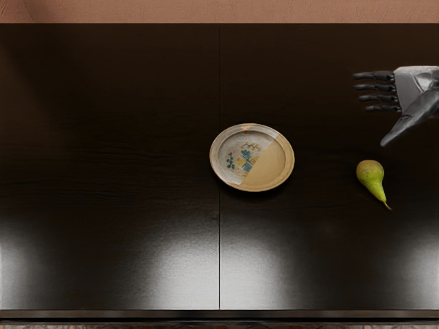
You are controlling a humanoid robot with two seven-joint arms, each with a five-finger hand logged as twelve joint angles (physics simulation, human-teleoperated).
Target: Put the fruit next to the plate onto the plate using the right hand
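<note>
A green-yellow pear point(371, 177) lies on its side on the dark table, to the right of the plate, its stem pointing down-right. The round plate point(276, 169), half beige and half white with a blue floral pattern, sits near the table's middle with nothing on it. My right hand point(384, 103) comes in from the right edge, above and slightly right of the pear, well apart from it. Its fingers point(374, 88) are stretched out straight toward the left and the thumb angles down; it holds nothing. No left arm shows.
The dark wooden table point(110, 171) has a seam running down its middle, just left of the plate. A tan wall strip runs along the far edge, and the near edge shows at the bottom.
</note>
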